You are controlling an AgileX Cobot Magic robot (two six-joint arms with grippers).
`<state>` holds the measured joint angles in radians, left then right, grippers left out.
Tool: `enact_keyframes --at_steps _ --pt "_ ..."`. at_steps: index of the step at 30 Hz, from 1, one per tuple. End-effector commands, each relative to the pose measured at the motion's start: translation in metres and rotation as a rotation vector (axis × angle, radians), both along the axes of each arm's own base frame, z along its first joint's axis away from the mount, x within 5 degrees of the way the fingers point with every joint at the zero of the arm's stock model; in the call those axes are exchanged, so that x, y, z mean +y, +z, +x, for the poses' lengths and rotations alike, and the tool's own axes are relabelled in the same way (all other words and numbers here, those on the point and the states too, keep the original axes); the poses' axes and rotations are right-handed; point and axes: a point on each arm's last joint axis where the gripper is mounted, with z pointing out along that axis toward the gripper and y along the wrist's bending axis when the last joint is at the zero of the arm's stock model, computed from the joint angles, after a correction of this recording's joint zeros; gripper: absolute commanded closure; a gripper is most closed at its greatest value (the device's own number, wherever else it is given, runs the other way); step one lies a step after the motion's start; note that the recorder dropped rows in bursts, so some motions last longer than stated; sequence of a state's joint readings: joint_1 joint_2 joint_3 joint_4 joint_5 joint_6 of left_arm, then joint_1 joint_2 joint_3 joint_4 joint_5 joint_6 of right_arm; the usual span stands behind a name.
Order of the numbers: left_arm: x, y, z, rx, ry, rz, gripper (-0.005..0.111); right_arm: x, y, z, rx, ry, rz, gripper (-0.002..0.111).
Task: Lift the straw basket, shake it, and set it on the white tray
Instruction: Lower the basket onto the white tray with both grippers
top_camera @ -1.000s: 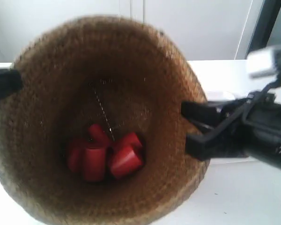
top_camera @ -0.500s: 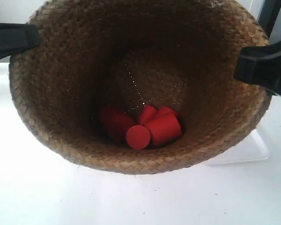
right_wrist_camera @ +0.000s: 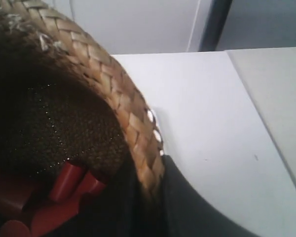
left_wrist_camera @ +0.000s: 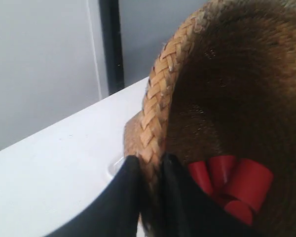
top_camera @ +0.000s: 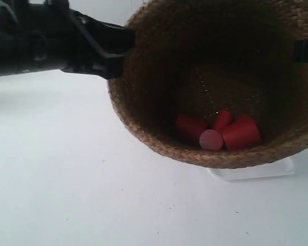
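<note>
The straw basket (top_camera: 159,128) hangs in the air at the exterior view's upper right, its dark mouth tipped toward the camera. Several red cups (top_camera: 223,133) lie heaped against its lower wall. The arm at the exterior view's left pinches the braided rim with its gripper (top_camera: 124,47); the other arm's gripper (top_camera: 305,51) shows only at the right border. My left gripper (left_wrist_camera: 150,173) is shut on the basket rim (left_wrist_camera: 158,113), one finger inside, one outside. My right gripper (right_wrist_camera: 148,185) is likewise shut on the rim (right_wrist_camera: 130,121). A strip of the white tray (top_camera: 256,171) shows below the basket.
White tabletop (top_camera: 66,169) spreads under and to the left of the basket. A dark vertical post (left_wrist_camera: 111,44) and pale wall stand beyond the table's far edge. The table's side edge (right_wrist_camera: 246,94) runs close by in the right wrist view.
In the exterior view the basket has swung to the right, carrying both grippers with it. The arm at the left now reaches far into view. The red cups have slid and shifted inside.
</note>
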<state>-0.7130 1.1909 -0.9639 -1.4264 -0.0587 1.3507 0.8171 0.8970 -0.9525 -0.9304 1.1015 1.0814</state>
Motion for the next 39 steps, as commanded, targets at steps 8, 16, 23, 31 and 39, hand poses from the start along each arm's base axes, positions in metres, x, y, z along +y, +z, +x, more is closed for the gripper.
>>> enact_keyframes --at_steps 8,16,23,31,39 --pt "-0.047 0.005 0.037 -0.014 0.011 0.024 0.107 -0.038 -0.019 0.053 0.257 -0.211 -0.190 0.108" --pt "-0.066 -0.002 0.076 0.060 -0.030 -0.022 0.107 -0.073 -0.039 0.105 0.423 -0.258 -0.137 0.108" --pt "-0.076 -0.028 0.123 0.126 -0.039 -0.016 0.107 -0.076 -0.034 0.139 0.439 -0.262 -0.190 0.108" --pt "-0.081 -0.033 0.128 0.130 -0.100 -0.001 0.107 -0.069 -0.055 0.161 0.495 -0.206 -0.163 0.104" --pt "-0.080 -0.033 0.129 0.133 -0.106 -0.002 0.087 -0.064 -0.058 0.167 0.482 -0.141 -0.145 0.055"
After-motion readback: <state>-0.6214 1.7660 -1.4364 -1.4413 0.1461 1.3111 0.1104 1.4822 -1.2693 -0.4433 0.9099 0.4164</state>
